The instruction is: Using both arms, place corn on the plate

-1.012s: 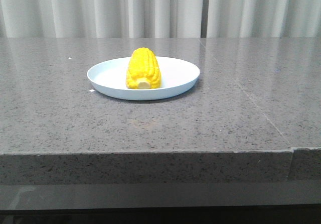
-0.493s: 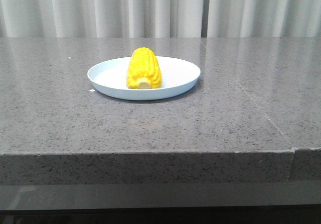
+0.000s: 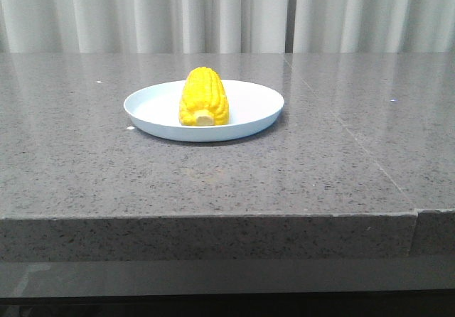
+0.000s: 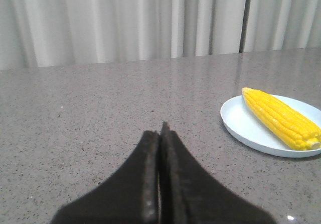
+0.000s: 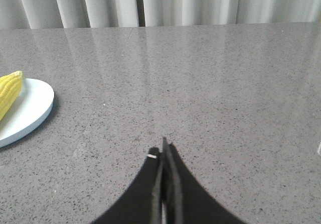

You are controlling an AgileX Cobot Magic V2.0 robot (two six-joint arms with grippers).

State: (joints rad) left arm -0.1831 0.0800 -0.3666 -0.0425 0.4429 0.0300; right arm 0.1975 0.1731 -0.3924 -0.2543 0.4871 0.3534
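Resting lengthwise across the middle of the plate (image 3: 203, 111), the corn (image 3: 204, 97) has its pale stub end toward the camera in the front view and its full weight inside the rim. Compared with a second ago, almost nothing has shifted: the plate and the cob sit where they sat on the grey speckled surface (image 3: 213, 182), apart from a barely perceptible nudge of the plate's edge. That stillness suggests the placing is done and the arms are merely parked.

The left gripper (image 4: 160, 133) hangs well away from the plate with its jaws pressed together and nothing between them; the right gripper (image 5: 164, 151) is likewise pinched closed and empty, well clear of the plate on the opposite side.

Neither arm shows in the front view at all. The right wrist view cuts the plate (image 5: 30, 108) off at the frame's edge and shows only the cob's tip (image 5: 10, 93). A tiny pale fleck beside the right gripper cannot be identified. Behind the surface hangs a pleated curtain (image 3: 213, 11).
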